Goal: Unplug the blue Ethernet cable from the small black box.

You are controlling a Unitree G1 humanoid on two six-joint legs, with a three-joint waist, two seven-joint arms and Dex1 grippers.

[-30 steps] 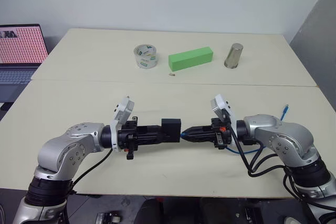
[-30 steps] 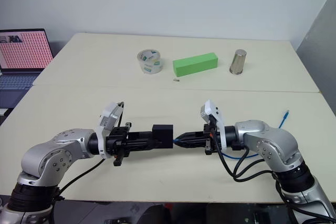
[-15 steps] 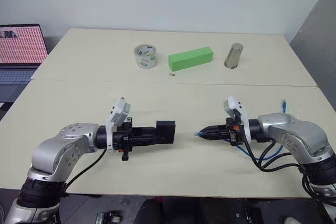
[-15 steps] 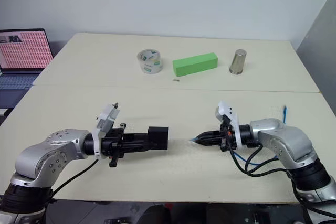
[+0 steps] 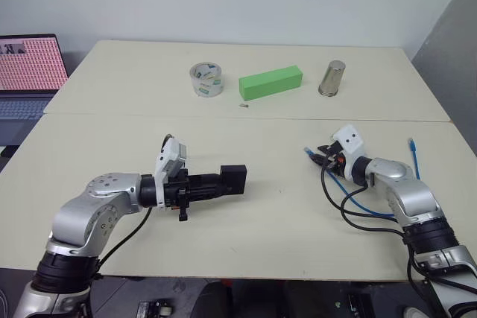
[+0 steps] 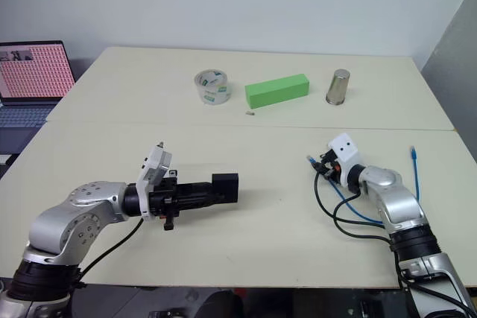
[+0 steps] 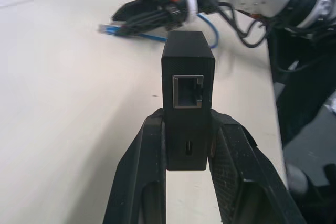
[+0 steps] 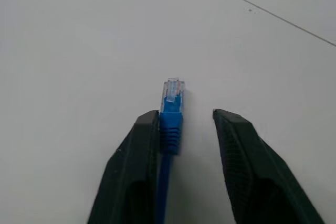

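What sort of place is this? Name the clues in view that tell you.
Probably a lab or office test bench. Pale tables stand pushed together against a bare wall, a laptop sits open beside them, and loose practice items lie on top: tape, a green block and a metal cup.

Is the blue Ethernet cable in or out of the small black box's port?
Out. The small black box shows an empty port, and the blue Ethernet cable plug lies on the table between the right gripper's parted fingers.

Held above my worktop (image 5: 246, 229), the small black box (image 5: 235, 179) is left of the blue Ethernet cable (image 5: 350, 195), well apart. Behind them stand a tape roll (image 5: 206, 80), a block (image 5: 270, 83) and a cup (image 5: 332, 78), left to right.
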